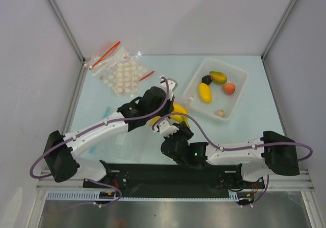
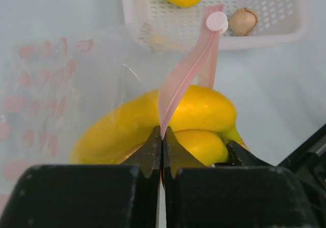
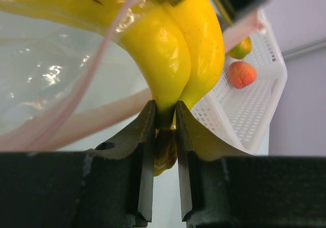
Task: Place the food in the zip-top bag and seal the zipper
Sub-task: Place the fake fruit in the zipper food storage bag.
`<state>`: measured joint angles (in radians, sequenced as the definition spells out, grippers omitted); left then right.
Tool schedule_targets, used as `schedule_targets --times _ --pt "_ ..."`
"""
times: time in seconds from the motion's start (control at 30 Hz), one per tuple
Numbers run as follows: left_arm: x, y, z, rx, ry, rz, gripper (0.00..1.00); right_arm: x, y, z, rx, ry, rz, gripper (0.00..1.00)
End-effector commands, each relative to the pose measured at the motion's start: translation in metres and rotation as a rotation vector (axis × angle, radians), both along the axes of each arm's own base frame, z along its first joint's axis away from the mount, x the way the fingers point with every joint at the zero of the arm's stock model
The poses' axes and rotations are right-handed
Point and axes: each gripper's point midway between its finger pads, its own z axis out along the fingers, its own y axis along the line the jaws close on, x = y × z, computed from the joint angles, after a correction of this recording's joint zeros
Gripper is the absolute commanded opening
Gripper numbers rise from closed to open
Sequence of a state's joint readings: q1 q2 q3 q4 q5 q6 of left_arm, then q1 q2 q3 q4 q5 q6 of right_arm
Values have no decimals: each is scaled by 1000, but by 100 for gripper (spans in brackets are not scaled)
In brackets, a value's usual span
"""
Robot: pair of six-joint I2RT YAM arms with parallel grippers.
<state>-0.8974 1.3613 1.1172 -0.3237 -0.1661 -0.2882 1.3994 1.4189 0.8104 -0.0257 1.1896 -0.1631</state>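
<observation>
My left gripper is shut on the thin pink zipper and holds the mouth of the zip-top bag up. The bag is clear with pale pink dots. My right gripper is shut on the stem of the yellow banana bunch, which lies at the bag's mouth, partly under the plastic. In the top view both grippers meet mid-table, left and right, around the banana. The peach, mango, dark purple piece and beige piece lie in the basket.
The white perforated basket stands at the right rear and also holds a yellow oval fruit. A clear bag of cream discs with red strips lies at the left rear. Grey walls close in the table.
</observation>
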Motion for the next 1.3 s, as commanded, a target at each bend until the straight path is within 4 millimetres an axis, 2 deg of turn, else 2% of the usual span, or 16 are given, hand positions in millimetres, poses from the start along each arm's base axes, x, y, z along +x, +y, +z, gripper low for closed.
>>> schedule_targets --times 0.0,0.13,0.23,0.27,0.33,0.43,0.67,0.77,0.9,0.97,1.1,1.27 --pt "-19 -16 18 -102 13 -111 0 -2 18 15 69 -36 33 9" --pt "-35 -25 20 -132 34 -198 0 -5 21 15 70 -19 70 10" --pt "-41 -32 13 -121 42 -237 0 -7 24 17 93 0 114 13" --pt "-42 -34 3 -99 68 -241 0 -7 24 19 105 2 120 14" --pt "-39 -38 3 -101 75 -234 0 -7 21 21 122 1 117 29" --pt "-37 -37 3 -110 75 -213 0 -8 16 26 150 -1 112 38" --pt "-23 -16 13 -166 61 -124 0 -13 10 35 230 26 134 52" --pt "-17 -10 15 -170 49 -89 0 -18 10 41 280 56 165 53" --pt "-11 -8 8 -150 57 -68 0 -31 9 45 361 140 240 56" --pt "-2 0 8 -142 43 -21 0 -39 10 49 413 179 287 56" --pt "6 14 16 -145 4 44 0 -46 13 37 428 249 347 57" --pt "8 34 30 -162 -54 118 0 -48 28 14 388 333 387 61"
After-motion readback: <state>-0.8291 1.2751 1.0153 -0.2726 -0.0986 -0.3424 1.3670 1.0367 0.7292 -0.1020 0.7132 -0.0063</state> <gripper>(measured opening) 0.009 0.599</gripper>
